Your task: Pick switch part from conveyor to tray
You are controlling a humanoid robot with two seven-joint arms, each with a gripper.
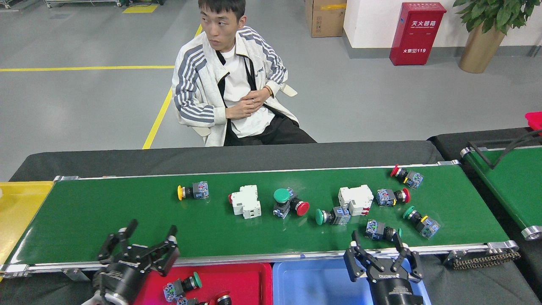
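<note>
Head view, hands (pixel 142 245) (pixel 377 250) open, conveyor (pixel 106 212) edge

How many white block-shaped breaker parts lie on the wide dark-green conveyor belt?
2: one white breaker block left of the belt's centre, beside the green and red buttons; another white breaker block right of centre, touching a green-capped switch. None appear hidden.

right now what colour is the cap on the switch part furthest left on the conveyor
Yellow. The leftmost switch part on the conveyor has a yellow cap, seen best in the head view.

Switch parts (pixel 290 202) (scattered) on conveyor (pixel 106 212)
</note>
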